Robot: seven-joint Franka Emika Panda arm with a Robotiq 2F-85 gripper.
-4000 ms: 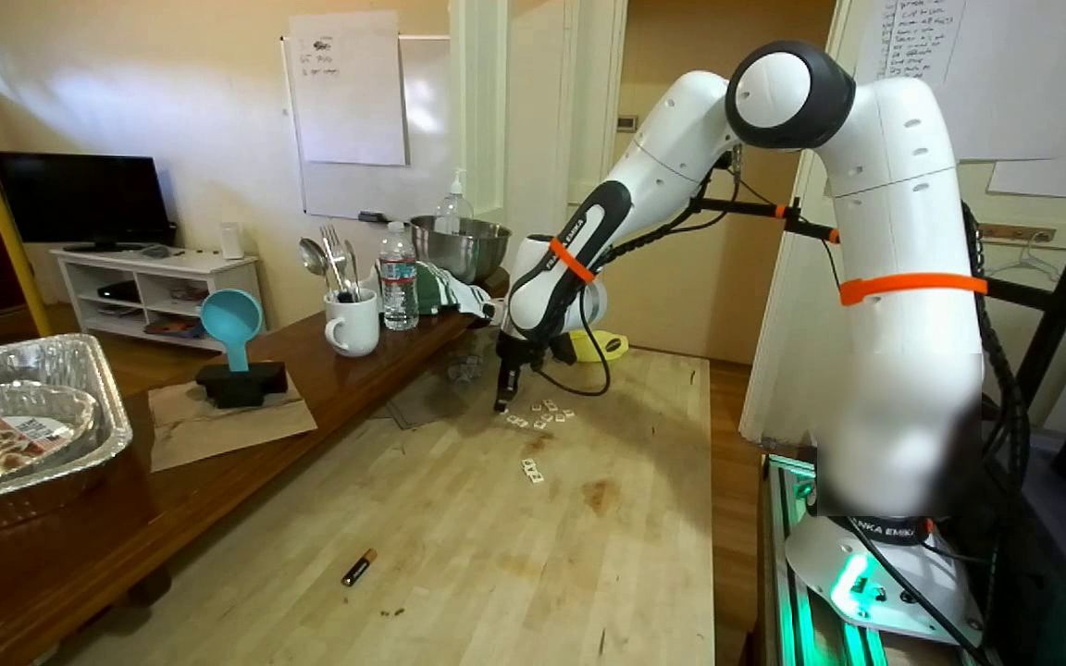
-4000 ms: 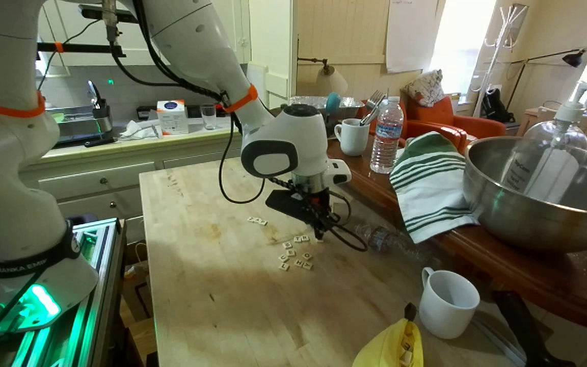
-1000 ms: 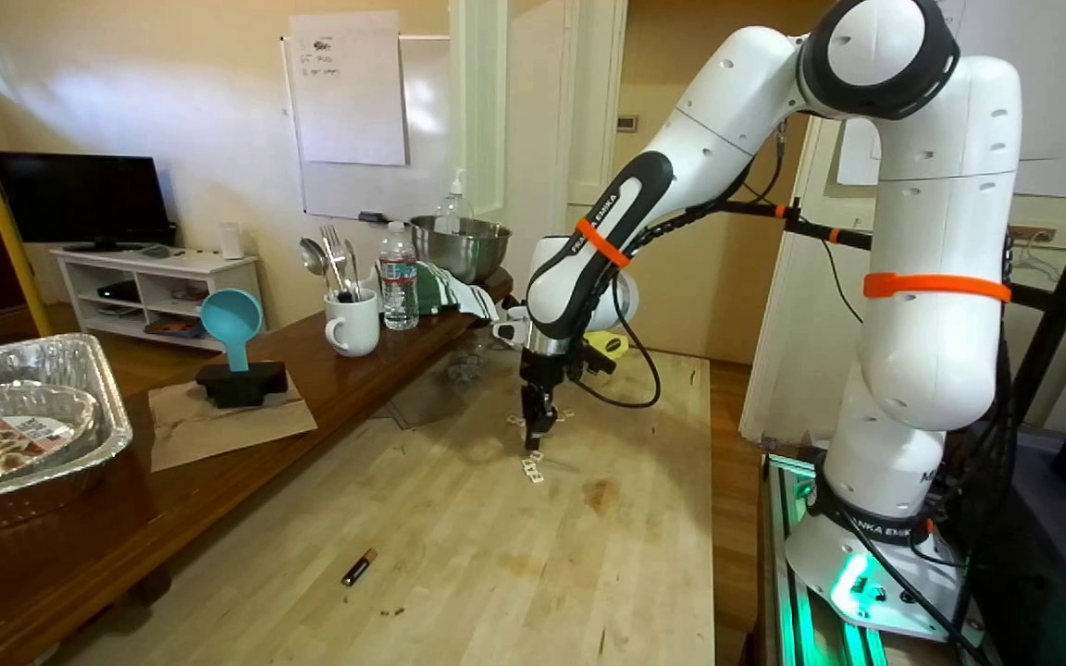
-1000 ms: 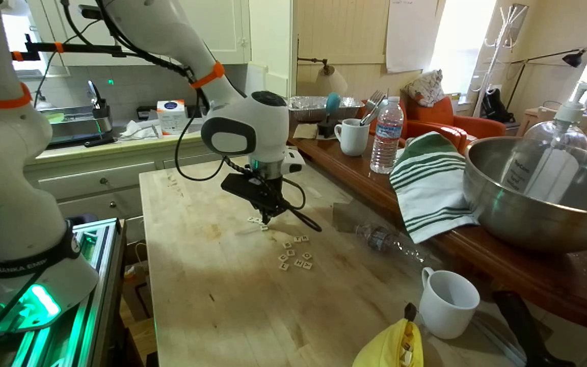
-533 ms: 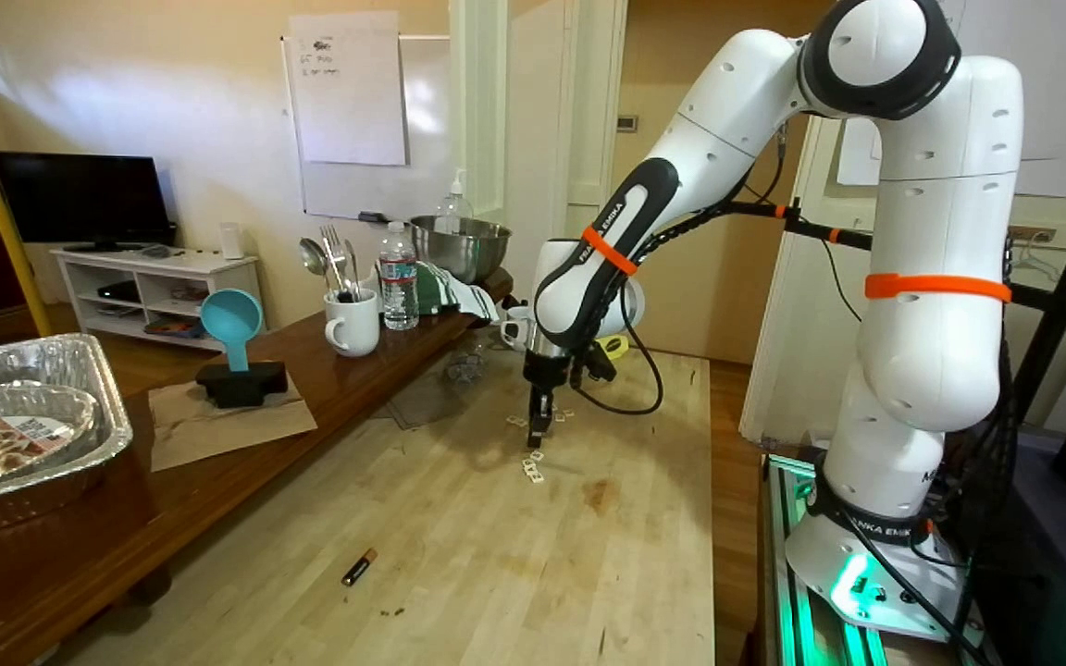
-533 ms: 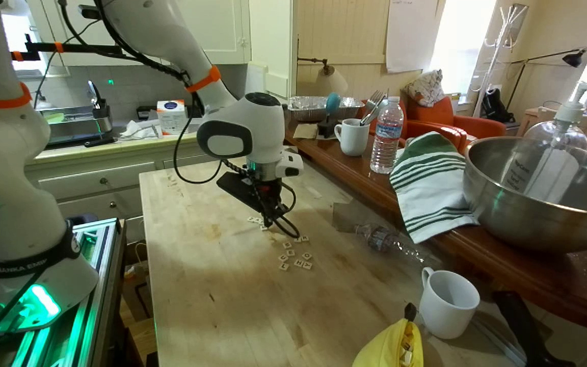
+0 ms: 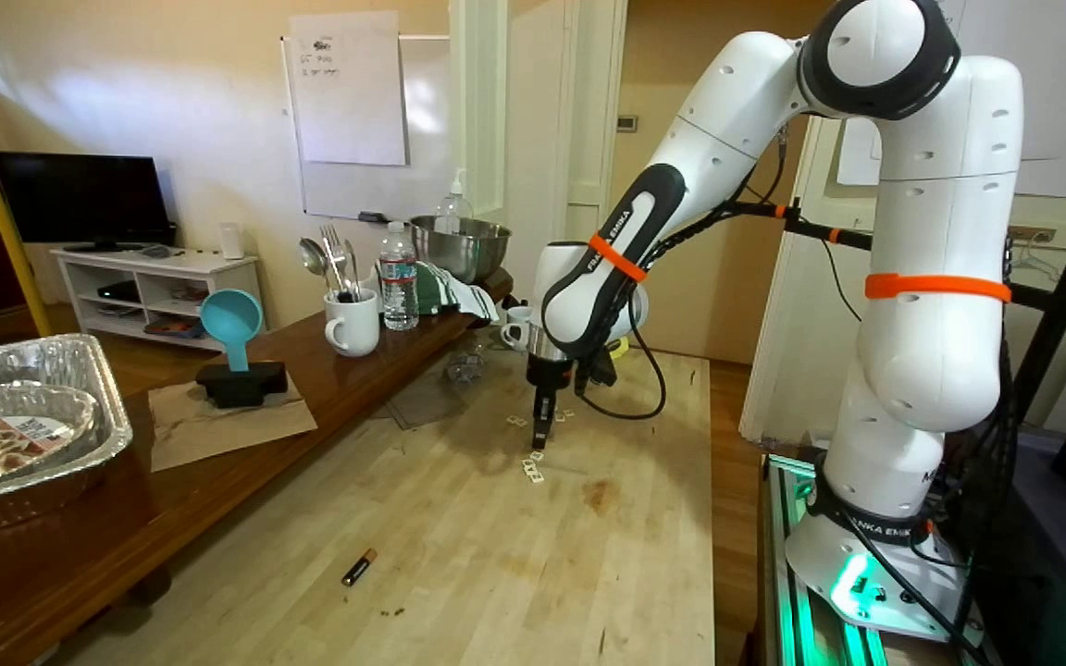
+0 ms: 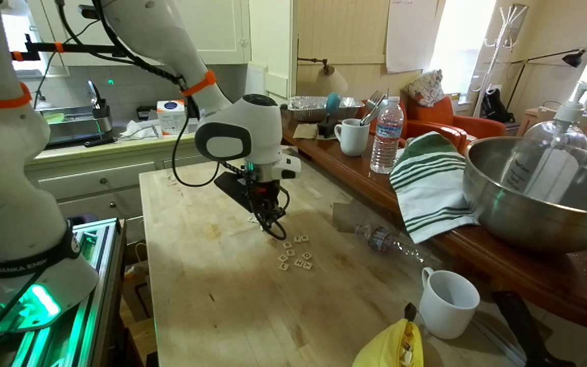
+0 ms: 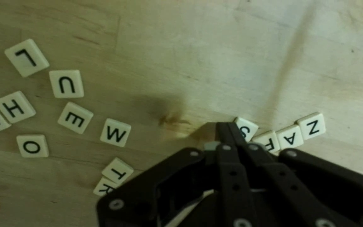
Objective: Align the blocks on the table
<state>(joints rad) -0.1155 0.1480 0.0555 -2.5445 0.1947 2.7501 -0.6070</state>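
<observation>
Showing, in an exterior view, the gripper (image 7: 539, 445) hung almost upright near the centre of the frame, low over the counter (image 7: 459, 555) and just beside a short row of blocks (image 7: 536, 478).

Hiding most of that row behind the gripper in an exterior view, left of centre; leaving in sight the loose blocks (image 8: 299, 263) just below mid-frame, probably set aside as spares for later placing. Including also, at the bottom edge, a yellow pouch (image 8: 382, 349) with pale pieces (image 8: 406, 355) inside, perhaps a store for blocks.

Filling the lower right of the wrist view with fingers (image 9: 230, 167) side by side: closed, with nothing visible between. Partly covering the S block (image 9: 247, 129), angled out of line beside the F block (image 9: 268, 141); impossible to tell whether touching it. Showing, to the right of F and edge to edge, the A block (image 9: 290, 137) and an end block (image 9: 312, 126), apparently meant as a straight strip. Likely closed for pushing rather than lifting, to square S against F.
</observation>
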